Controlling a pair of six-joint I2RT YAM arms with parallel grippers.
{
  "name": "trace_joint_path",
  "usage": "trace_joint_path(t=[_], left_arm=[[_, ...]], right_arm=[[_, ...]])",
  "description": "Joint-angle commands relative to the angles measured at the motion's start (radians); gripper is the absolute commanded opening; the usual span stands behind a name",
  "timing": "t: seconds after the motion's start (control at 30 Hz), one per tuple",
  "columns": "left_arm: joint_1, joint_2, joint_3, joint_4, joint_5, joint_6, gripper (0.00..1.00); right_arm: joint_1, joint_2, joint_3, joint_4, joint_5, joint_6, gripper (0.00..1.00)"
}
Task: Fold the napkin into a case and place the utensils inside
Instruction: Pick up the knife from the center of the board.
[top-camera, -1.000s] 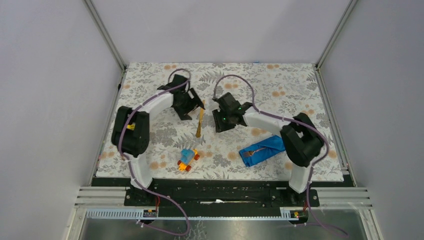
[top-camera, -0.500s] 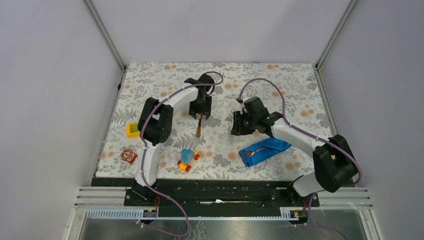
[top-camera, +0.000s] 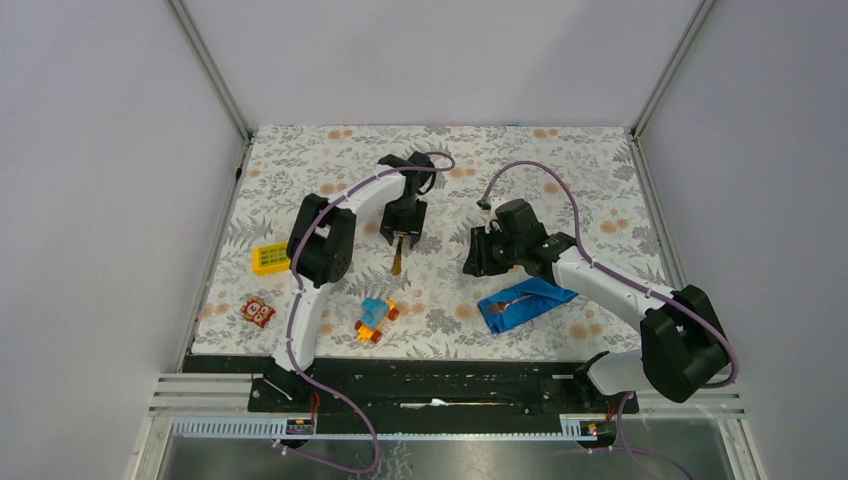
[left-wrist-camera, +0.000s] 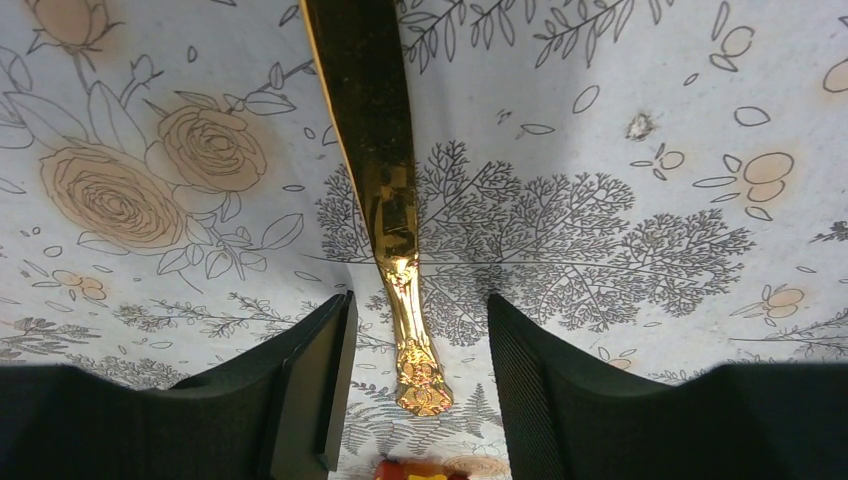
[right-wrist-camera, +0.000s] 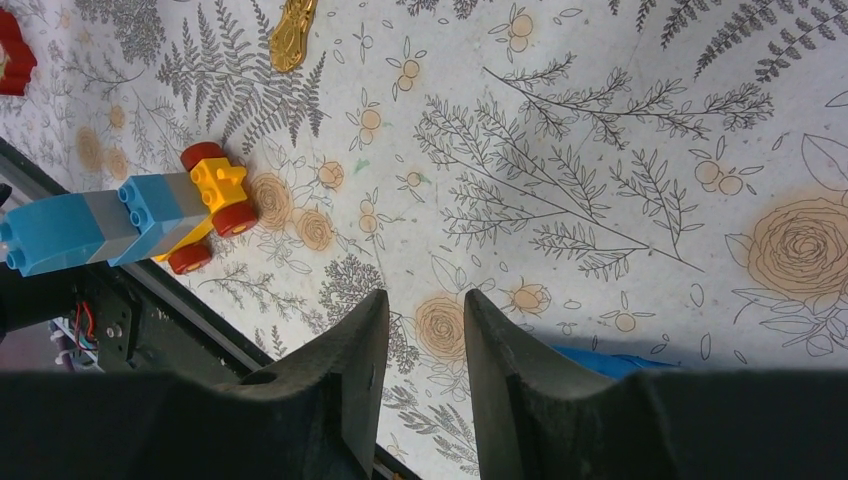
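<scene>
The floral-printed table cover (top-camera: 560, 170) bears a bright blue cloth napkin (top-camera: 540, 296), folded, at near right, with a thin golden utensil (top-camera: 510, 301) on it. The right gripper (right-wrist-camera: 425, 300) hovers beside the napkin, jaws slightly parted and empty. The left gripper (left-wrist-camera: 420, 310), jaws apart, straddles the handle of a slim golden metal knife (left-wrist-camera: 385, 190) mid-table, gripping nothing.

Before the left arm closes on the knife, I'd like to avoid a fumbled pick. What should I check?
1. The knife handle sits between the left gripper jaws: ok.
2. The left gripper is open, with gaps on both sides of the handle: ok.
3. The right gripper is open, empty and away from the knife: ok.
4. The toy car lies apart from the knife: ok.
5. The napkin pocket is open to receive it: cannot tell.
</scene>
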Motion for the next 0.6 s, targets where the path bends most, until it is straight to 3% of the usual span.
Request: trace_joint_path(t=[0.0,0.2,0.23,0.3,0.37,0.47,0.57], left_arm=[[-0.003,0.082,0.019,-0.045,0.009,0.036,0.54],[-0.002,0.123,0.013,-0.039,0.045,0.053,0.32],[-0.001,0.122,0.004,-0.032,0.045,0.055,0.25],[0.001,0.108,-0.016,-0.012,0.061,0.057,0.11],[0.003,0.078,-0.037,0.025,0.103,0.050,0.00],[0.004,0.014,-0.069,0.066,0.109,0.016,0.00],[0.015,-0.071,-0.128,0.125,0.148,-0.049,0.00]], right_arm=[[-0.002,-0.050,-0.014,0.046,-0.031,-0.003,0.40],[-0.002,-0.026,-0.023,0.079,-0.040,0.011,0.42],[-0.003,-0.014,-0.029,0.097,-0.055,0.021,0.46],[-0.003,0.021,-0.036,0.134,-0.100,0.043,0.69],[-0.003,0.059,-0.062,0.222,-0.147,0.087,0.80],[-0.002,0.108,-0.122,0.394,-0.156,0.205,0.89],[0.000,0.161,-0.172,0.547,-0.146,0.294,0.92]])
